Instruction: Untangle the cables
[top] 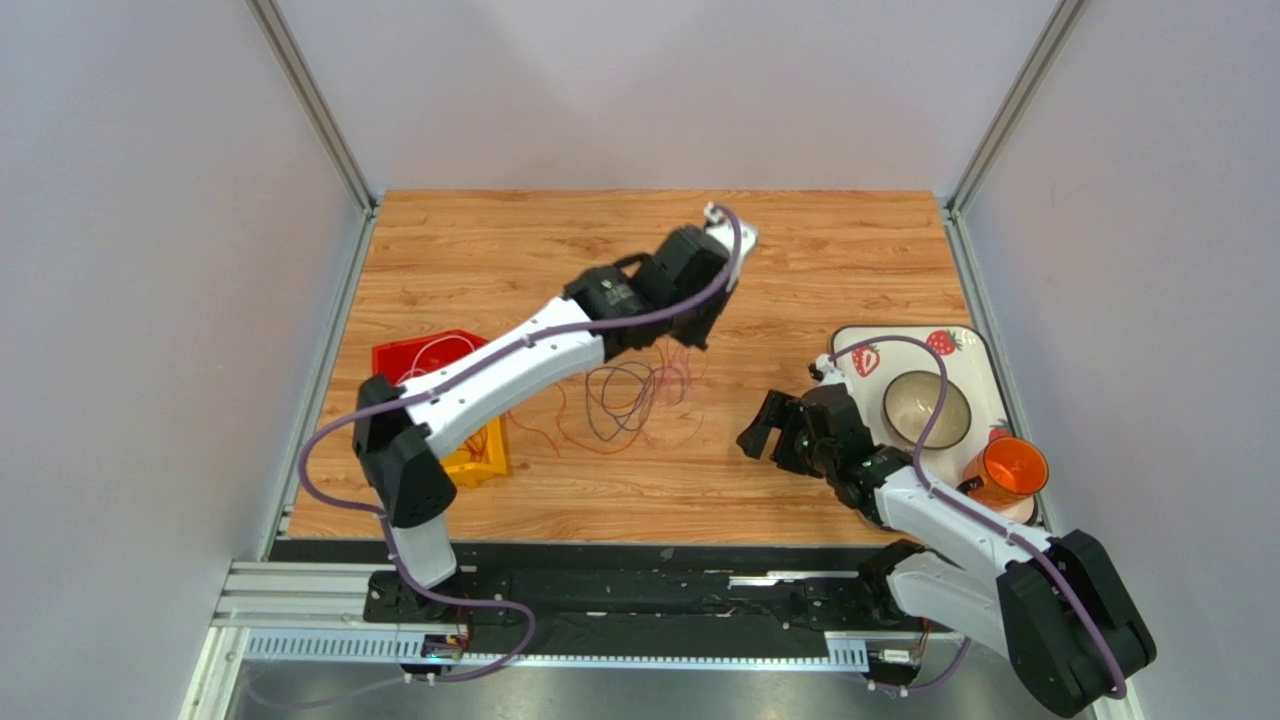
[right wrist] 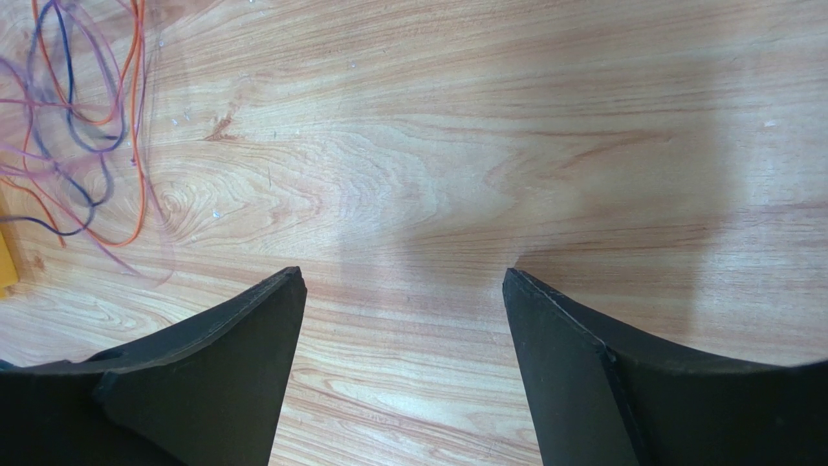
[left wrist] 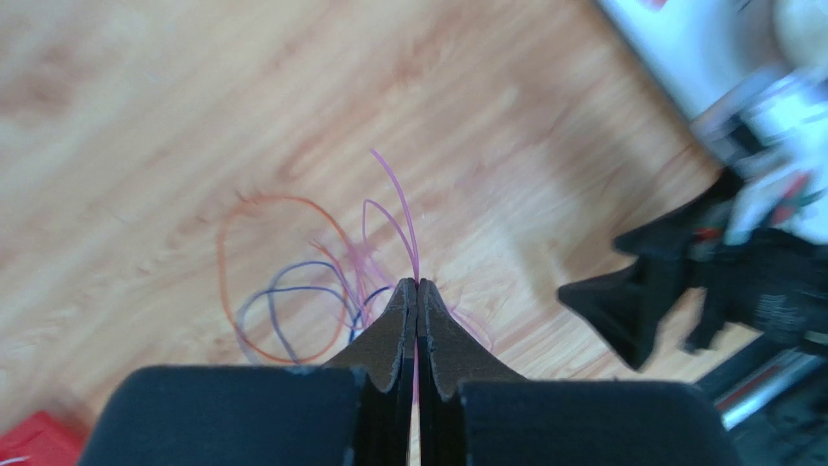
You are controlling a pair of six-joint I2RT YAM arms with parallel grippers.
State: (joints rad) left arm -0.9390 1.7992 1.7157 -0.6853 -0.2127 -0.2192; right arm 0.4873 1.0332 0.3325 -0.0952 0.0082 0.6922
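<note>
Your left end effector (left wrist: 418,287) pressed together, pinching pink strand of cables (left wrist: 350,286); right end effector (right wrist: 401,276) spread, cables off its left.

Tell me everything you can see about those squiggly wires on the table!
The cables are very thin, bendy wires in orange, dark blue-purple and pink, curled into loose loops that cross one another in a tangle. They lie on the wooden table, near its middle. One pink strand is pinched between the shut fingers of the left hand and sticks out past their tips. The open right hand hangs off to one side, touching none of them.
</note>
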